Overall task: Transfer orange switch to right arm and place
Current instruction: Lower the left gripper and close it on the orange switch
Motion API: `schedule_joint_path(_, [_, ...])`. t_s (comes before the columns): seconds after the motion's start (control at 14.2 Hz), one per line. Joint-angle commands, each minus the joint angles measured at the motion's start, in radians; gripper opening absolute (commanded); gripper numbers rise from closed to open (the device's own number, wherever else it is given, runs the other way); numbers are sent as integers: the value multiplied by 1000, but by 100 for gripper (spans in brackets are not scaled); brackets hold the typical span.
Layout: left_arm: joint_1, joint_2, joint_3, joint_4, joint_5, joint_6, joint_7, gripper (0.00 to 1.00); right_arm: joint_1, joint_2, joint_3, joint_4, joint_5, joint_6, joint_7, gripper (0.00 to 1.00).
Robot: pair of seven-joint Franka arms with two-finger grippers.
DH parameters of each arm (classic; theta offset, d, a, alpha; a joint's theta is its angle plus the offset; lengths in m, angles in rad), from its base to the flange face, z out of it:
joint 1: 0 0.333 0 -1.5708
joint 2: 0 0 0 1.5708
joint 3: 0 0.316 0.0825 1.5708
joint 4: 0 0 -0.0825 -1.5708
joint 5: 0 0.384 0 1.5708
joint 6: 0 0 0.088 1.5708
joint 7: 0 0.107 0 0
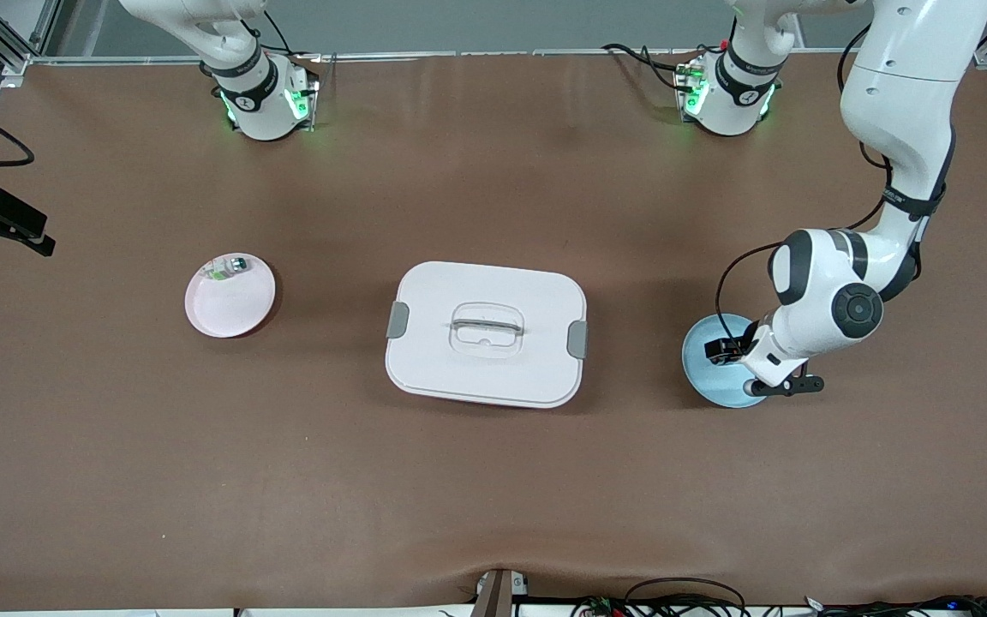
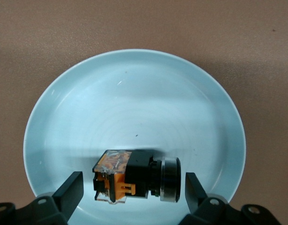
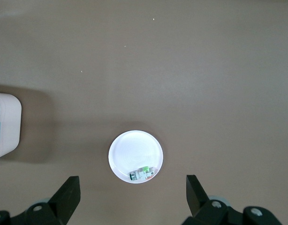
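Note:
The orange switch lies on its side in a pale blue plate, its black body and silver ring showing beside the orange, clear-topped end. My left gripper is down over this plate at the left arm's end of the table. It stands open, one finger on each side of the switch, with a small gap at both ends. In the front view the left gripper hides the switch. My right gripper hangs open and empty, high over the table near a white plate.
The white plate at the right arm's end holds a small clear, green and silver part. A white lidded box with a handle sits mid-table between the two plates. Cables run along the table's front edge.

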Motion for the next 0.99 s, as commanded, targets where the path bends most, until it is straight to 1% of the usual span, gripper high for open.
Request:
schedule_joint_path(0.0, [6,11,-8,3,-18,23,7,82,11,12,-6,25,-8,-11,-9,100])
schedule_joint_path(0.07, [5,13,-8,3,-18,23,7,78,11,12,-8,25,-8,-11,-9,100])
schedule_joint_path(0.14, [3,13,-8,3,-18,23,7,71,11,12,-6,25,-8,-9,-9,100])
schedule_joint_path(0.21, [3,13,-8,3,-18,23,7,61,11,12,-6,25,-8,-9,-9,100])
schedule_joint_path(0.42, [-1,10,-8,18,-20,18,4,4,11,12,-6,25,-8,-11,-9,100])
schedule_joint_path(0.49, [0,2,-8,20,-20,15,2,0,12,12,-6,25,-6,-11,-9,100])
schedule_joint_path(0.71, [5,-39,-11,44,-30,-20,-1,0,22,13,-5,24,-6,-13,-9,100])
schedule_joint_path(0.92, [2,-62,-10,118,-130,-115,-4,0,11,16,-8,24,-4,-16,-9,100])
